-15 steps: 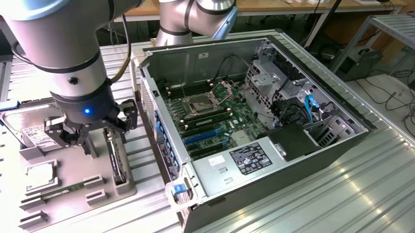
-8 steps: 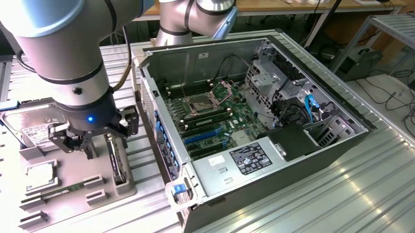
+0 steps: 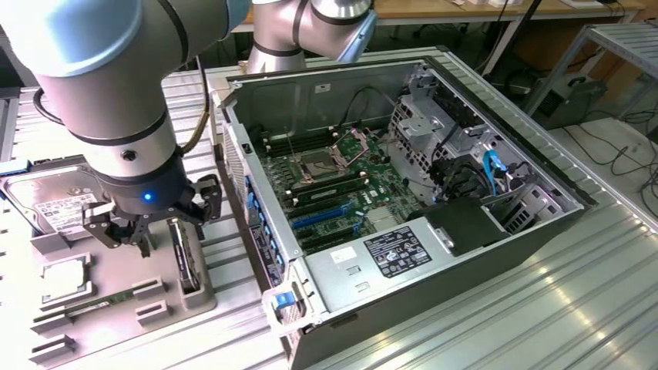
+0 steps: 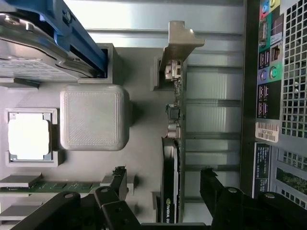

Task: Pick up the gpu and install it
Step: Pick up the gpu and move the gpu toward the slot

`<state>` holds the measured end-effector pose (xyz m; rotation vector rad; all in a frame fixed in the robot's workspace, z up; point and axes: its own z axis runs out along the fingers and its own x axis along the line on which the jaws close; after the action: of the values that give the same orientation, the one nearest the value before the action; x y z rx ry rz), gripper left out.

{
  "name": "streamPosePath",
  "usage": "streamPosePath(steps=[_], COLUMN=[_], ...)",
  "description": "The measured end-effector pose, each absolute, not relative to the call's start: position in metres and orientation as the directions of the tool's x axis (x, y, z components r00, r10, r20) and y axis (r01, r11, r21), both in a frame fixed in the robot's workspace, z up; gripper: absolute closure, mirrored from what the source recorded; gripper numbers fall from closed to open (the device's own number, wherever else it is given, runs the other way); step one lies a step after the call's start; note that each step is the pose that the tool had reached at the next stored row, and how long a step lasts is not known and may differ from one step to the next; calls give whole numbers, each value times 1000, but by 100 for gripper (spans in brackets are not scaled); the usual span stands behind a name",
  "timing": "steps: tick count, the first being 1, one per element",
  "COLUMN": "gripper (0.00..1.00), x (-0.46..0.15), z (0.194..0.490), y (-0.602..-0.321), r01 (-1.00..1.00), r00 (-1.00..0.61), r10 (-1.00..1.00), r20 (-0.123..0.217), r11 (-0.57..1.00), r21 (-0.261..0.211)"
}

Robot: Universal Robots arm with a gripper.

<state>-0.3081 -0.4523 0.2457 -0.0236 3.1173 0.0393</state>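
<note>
One thin black gpu (image 4: 171, 191) stands edgewise below the spread end effector (image 4: 163, 170).

The gpu (image 4: 171, 191) is black, with a greenish logo on its edge and a pale silvery bracket. The tray (image 4: 144, 143) is matt grey, and its square block has a fine woven texture. The gripper (image 4: 163, 176) is black. The arm (image 3: 103, 92) is silver-grey with a small blue light. The hard drive (image 3: 46, 204) is silver with a white label. The computer case (image 3: 340, 85) is grey, and its motherboard (image 3: 386, 185) is green with blue slots. The table (image 3: 575, 293) is shiny ribbed metal.
</note>
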Motion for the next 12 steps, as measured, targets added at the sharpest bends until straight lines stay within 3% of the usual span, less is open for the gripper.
streamPosePath(steps=[12], gripper=[28], x=[-303], z=[229], y=[-452], r01=[-14], r00=[-1000], r10=[-14], r20=[-24], r11=[1000], r21=[25])
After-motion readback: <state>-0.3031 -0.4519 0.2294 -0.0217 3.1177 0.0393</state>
